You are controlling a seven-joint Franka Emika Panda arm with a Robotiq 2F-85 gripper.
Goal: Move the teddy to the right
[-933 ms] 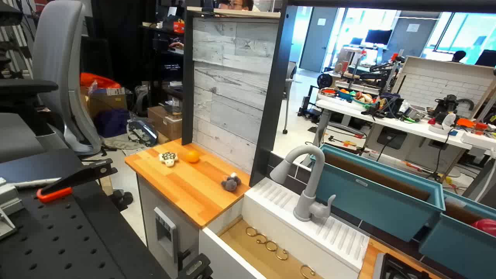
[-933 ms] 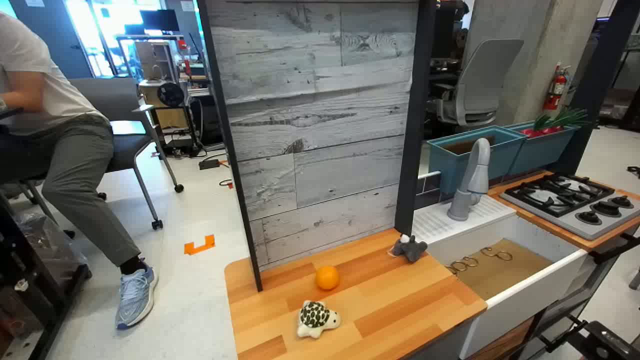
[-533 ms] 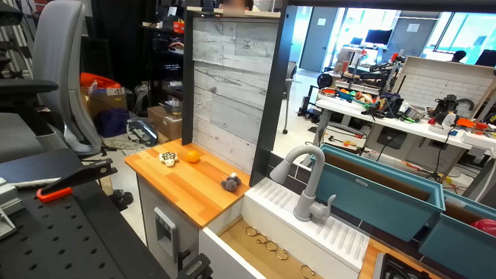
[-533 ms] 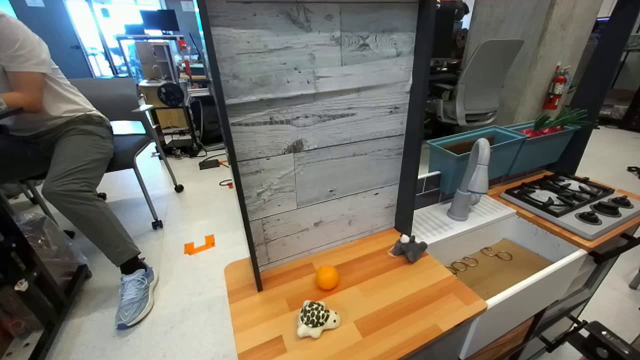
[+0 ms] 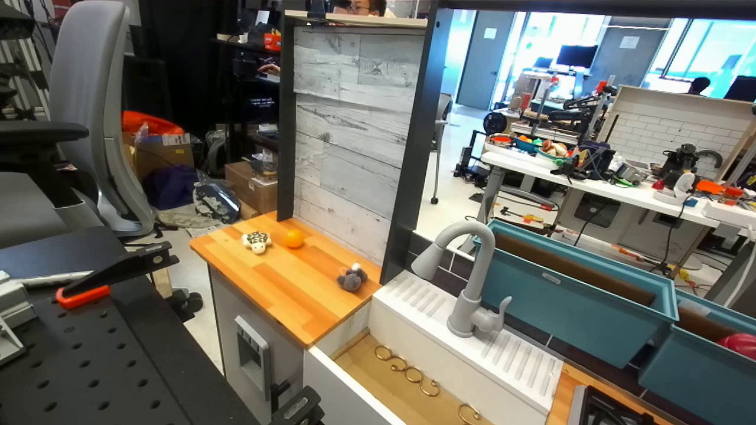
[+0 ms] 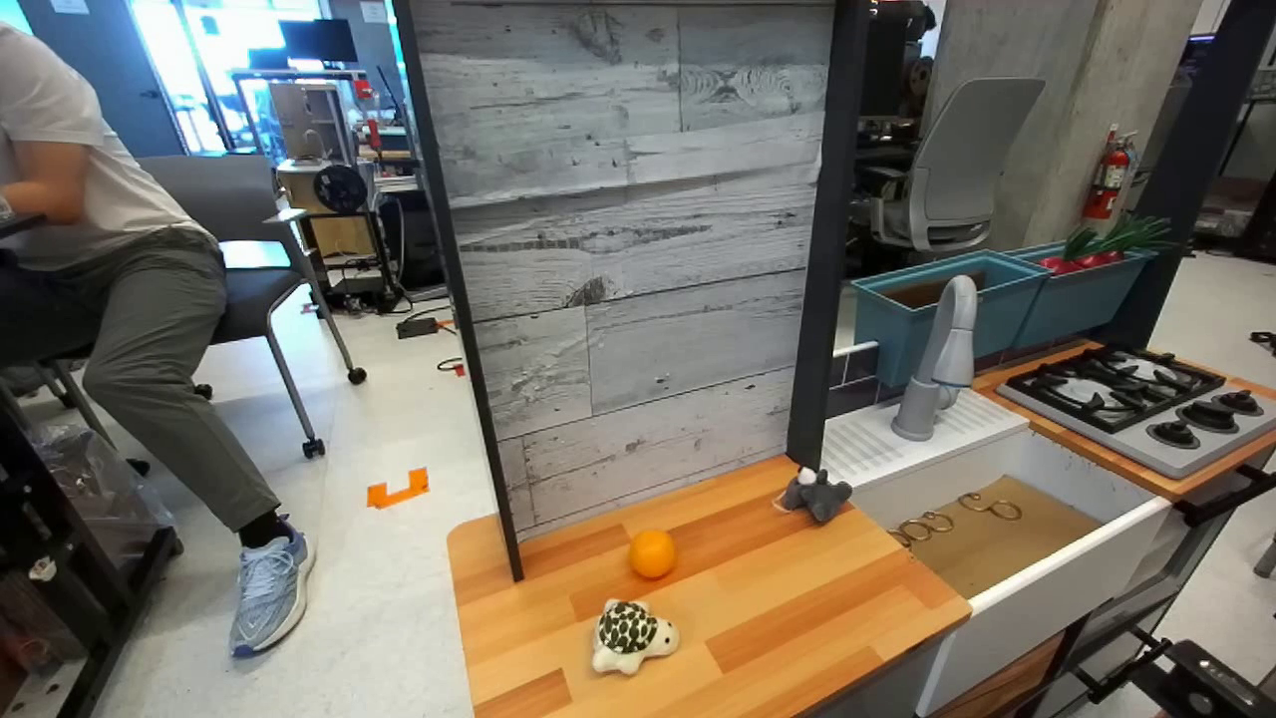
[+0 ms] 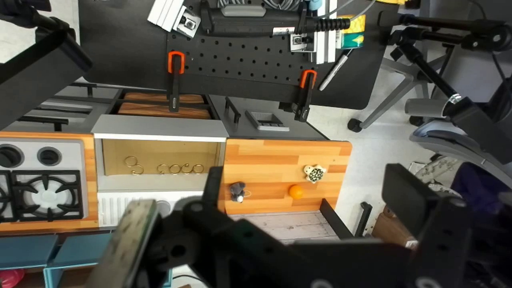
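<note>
The pincer (image 7: 306,180) is spread wide; in the wrist view the toy turtle (image 7: 315,174) shows within its gap but well apart from it, on the wooden counter (image 7: 268,160) (near an orange ball (image 7: 296,191)).

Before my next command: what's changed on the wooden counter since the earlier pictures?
Nothing visibly moved; nothing was picked up or let go. The toy turtle, orange ball and grey plush toy lie as before in both exterior views. Whether the hand moved, I cannot tell: no earlier wrist view.
</note>
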